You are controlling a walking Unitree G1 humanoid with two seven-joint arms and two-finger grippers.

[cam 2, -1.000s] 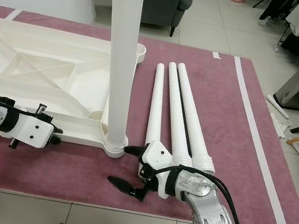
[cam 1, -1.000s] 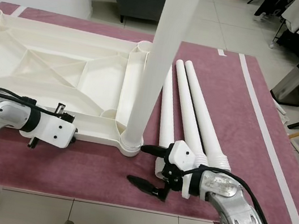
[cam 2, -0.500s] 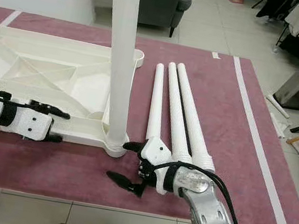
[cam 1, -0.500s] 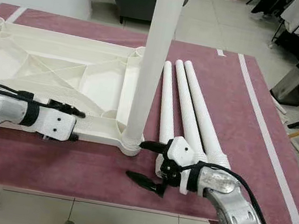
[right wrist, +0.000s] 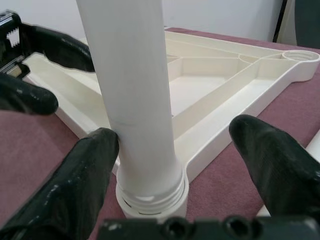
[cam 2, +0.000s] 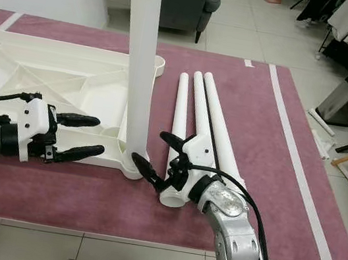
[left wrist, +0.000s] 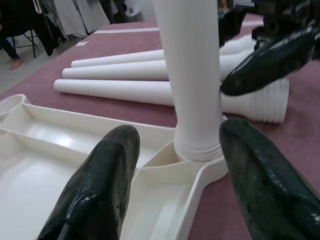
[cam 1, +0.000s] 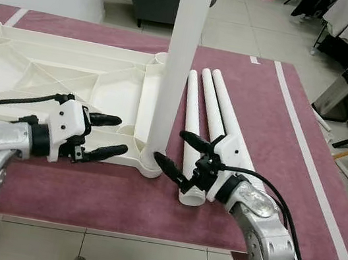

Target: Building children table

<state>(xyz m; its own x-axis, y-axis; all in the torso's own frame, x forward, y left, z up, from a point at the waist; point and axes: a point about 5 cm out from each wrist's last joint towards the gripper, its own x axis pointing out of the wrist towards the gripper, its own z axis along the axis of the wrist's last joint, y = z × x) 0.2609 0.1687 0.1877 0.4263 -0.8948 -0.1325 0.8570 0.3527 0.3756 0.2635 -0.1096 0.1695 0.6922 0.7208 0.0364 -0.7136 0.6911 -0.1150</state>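
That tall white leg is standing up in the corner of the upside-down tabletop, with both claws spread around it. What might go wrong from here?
The upright leg may not be fully screwed into the tabletop; a nudge from the open right gripper could tilt it. The open left gripper sits over the rim and might shift the tabletop. The three loose legs could roll if bumped.

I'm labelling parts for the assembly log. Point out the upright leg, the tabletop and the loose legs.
upright leg point(cam 1: 172, 83): left eye view, mid-shaft.
tabletop point(cam 1: 54, 50): left eye view, far rim of the upturned underside.
loose legs point(cam 2: 199, 107): right eye view, shaft of the middle one of three.
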